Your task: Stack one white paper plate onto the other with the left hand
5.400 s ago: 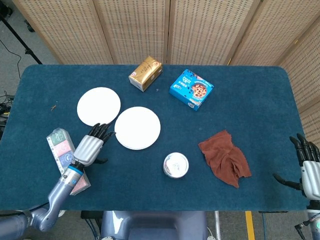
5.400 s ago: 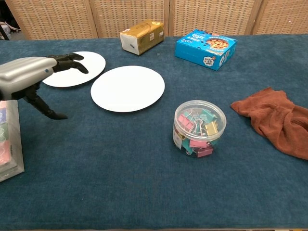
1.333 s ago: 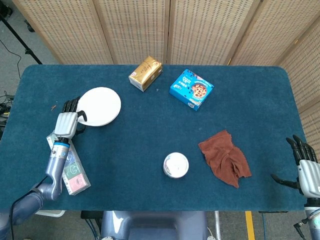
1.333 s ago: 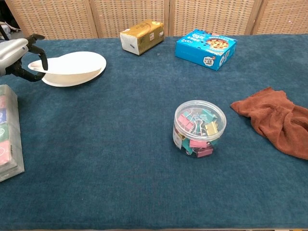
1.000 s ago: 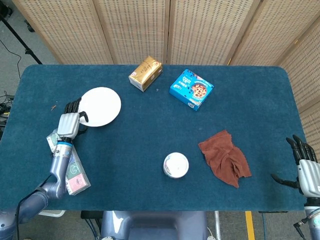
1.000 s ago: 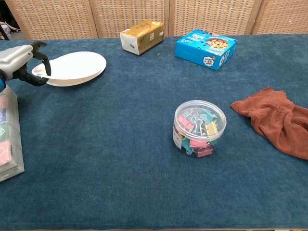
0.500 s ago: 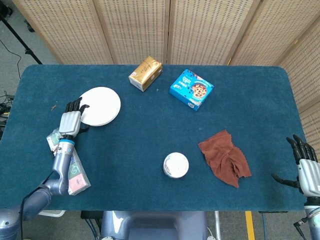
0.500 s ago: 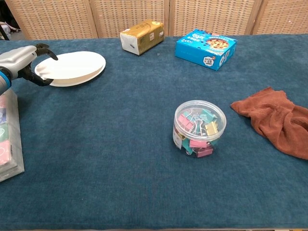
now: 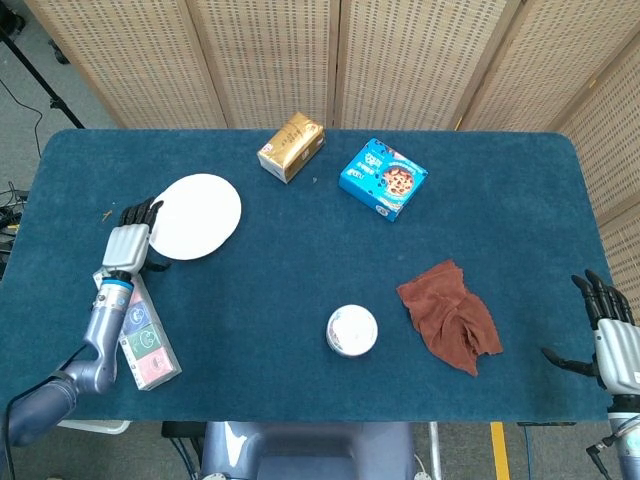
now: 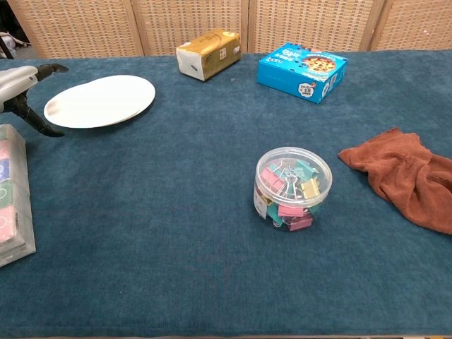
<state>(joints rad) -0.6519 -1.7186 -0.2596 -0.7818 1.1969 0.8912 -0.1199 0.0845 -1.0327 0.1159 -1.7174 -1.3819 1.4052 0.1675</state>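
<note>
- Two white paper plates (image 9: pixel 196 216) read as one pile now, sitting in the upper left of the head view on the blue bench (image 9: pixel 300 380); in the chest view a second rim peeks out along the far edge, so one lies on the other, slightly offset.
- Left hand (image 9: pixel 128 240) sits just beside the pile's left edge, fingers spread and holding nothing; in the chest view it shows at the far left of the frame, thumb and fingers apart, clear of the rim.
- Right hand (image 9: pixel 612 335) waits at the lower right corner of the head view, fingers spread, empty, well apart from everything.
- Judging from this, the stacking itself looks mostly done and we're at the evening-up step.
- Next move, I'd say: bring the left hand back in to the pile's left edge, gently, since a light paper pile would slide easily on a nudge.
- Watch the clear packet of coloured items (image 9: pixel 135 330) lying right under the left forearm; a careless pull-back could drag it.
- Elsewhere on the bench: a gold carton (image 9: pixel 291 146) and a blue cookie box (image 9: pixel 382 179) at the top centre, a tub of binder clips (image 10: pixel 292 187) mid-frame, a rust-brown cloth (image 9: pixel 450 315) to the right. None of them is near the pile.
</note>
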